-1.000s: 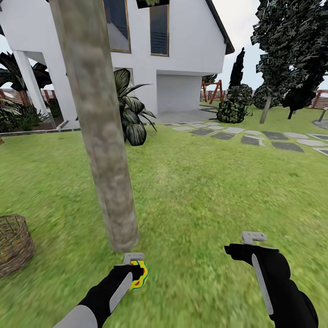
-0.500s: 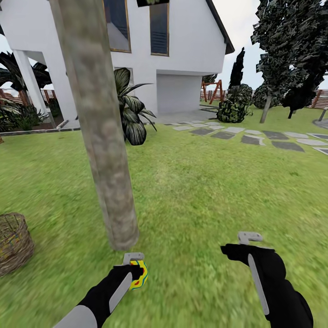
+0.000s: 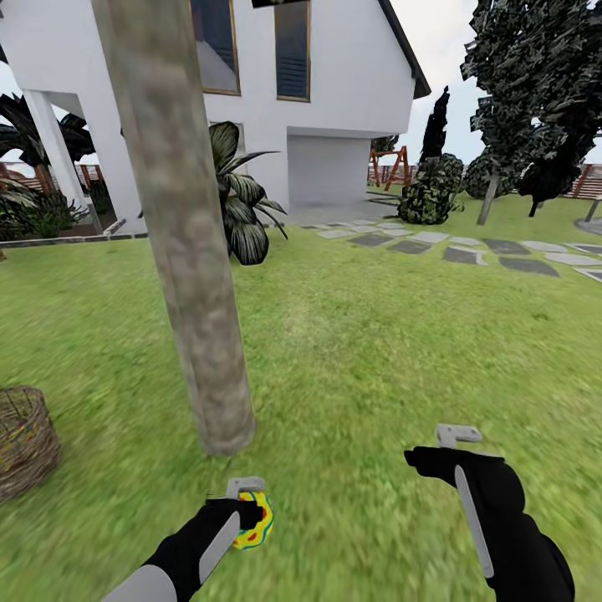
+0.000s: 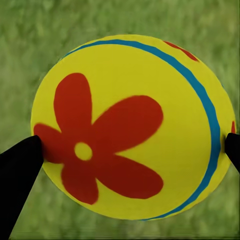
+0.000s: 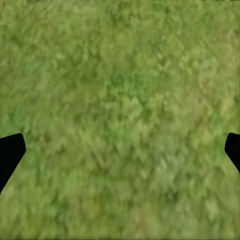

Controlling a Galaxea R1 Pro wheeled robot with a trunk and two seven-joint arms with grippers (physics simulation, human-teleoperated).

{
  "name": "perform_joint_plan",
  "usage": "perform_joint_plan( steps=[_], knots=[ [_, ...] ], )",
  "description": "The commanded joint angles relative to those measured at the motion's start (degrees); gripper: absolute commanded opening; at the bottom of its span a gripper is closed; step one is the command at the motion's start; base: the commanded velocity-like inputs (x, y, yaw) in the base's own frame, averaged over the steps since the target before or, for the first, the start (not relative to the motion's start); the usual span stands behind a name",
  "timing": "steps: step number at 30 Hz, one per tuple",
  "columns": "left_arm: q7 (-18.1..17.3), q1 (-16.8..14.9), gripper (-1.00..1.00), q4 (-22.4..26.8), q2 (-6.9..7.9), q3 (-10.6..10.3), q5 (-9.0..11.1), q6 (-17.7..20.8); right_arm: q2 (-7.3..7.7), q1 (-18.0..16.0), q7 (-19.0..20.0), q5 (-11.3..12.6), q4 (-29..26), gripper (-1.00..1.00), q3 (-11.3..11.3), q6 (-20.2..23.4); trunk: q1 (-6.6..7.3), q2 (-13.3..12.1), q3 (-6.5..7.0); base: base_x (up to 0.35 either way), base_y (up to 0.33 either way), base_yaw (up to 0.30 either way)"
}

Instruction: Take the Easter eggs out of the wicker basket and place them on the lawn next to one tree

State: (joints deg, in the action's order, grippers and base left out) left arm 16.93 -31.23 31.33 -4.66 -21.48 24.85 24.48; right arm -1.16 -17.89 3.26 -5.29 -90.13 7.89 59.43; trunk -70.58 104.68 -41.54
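So far I count one egg (image 3: 252, 520) out of the basket (image 3: 25, 441): my left end effector (image 3: 248, 502) is pinching it, both fingers pressed against its sides, as the left wrist view shows with the red flower mark facing the camera (image 4: 132, 127). I hold it just above the lawn (image 3: 376, 351), close to the foot of the tree (image 3: 219, 418), on the side nearest me. It is not yet set down, so by my judgement no egg is placed.

My right end effector (image 3: 451, 443) is spread and holds nothing; its wrist view looks down on bare grass (image 5: 120, 115), farther from the tree than the egg.

The basket stands on the grass beside the tree, on my left. Some colour shows through its weave, but I cannot tell how many eggs lie inside. I judge two are left to fetch.

Counted: one egg seen, one basket, one bare-trunked tree close by.
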Motion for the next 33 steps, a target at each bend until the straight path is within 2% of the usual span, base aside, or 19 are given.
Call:
perform_joint_plan(
  steps=[1, 8, 33],
  knots=[
    [0.05, -0.05, -1.00, -0.54, 0.03, -0.38, 0.57, -0.31, -0.06, -0.04, 0.34, -0.51, -0.26, 1.00, 0.06, 0.28, -0.22, 0.44, -0.24, 0.000, 0.000, 0.000],
    [-0.66, -0.16, -1.00, -1.94, -0.04, -0.50, 0.33, -1.10, 0.00, -0.04, 0.35, -0.51, -0.64, 1.00, 0.47, 0.33, -1.76, 3.25, -1.50, 0.000, 0.000, 0.000],
    [-0.08, -0.17, -1.00, -2.06, 0.21, -0.66, 0.29, -1.51, 0.01, -0.04, 0.44, -0.43, -0.66, 1.00, 0.66, 0.33, -7.25, 13.28, -5.98, 0.000, 0.000, 0.000]
  ],
)
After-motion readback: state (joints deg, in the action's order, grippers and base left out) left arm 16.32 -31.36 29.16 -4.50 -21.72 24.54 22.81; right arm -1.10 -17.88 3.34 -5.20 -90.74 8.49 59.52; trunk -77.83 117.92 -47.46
